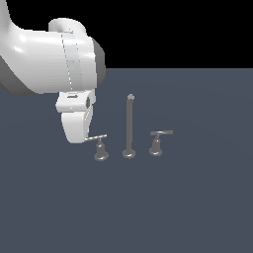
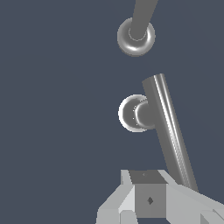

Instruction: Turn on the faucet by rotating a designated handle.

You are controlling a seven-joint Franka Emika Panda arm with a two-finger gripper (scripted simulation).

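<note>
Standing on the flat dark grey-blue floor, the small grey metal three-piece faucet is being shown w/ its tall thin spout rod in the middle and a lever on each side. No containers are being shown. The gripper is being shown in the exterior view below the big white arm housing; in the wrist view only a grey block and pale finger parts are cut off at the frame edge, so whether the jaws are wide or narrow cannot be told. The grey metal lever handle w/ flat bar on a bell-shaped base is being seen at the exterior view's left of the rod, its bar end just beside or touching the arm's white gripper. In the wrist view the bar is running right up to the gripper block. The twin lever is sitting apart, at the exterior view's right.
</note>
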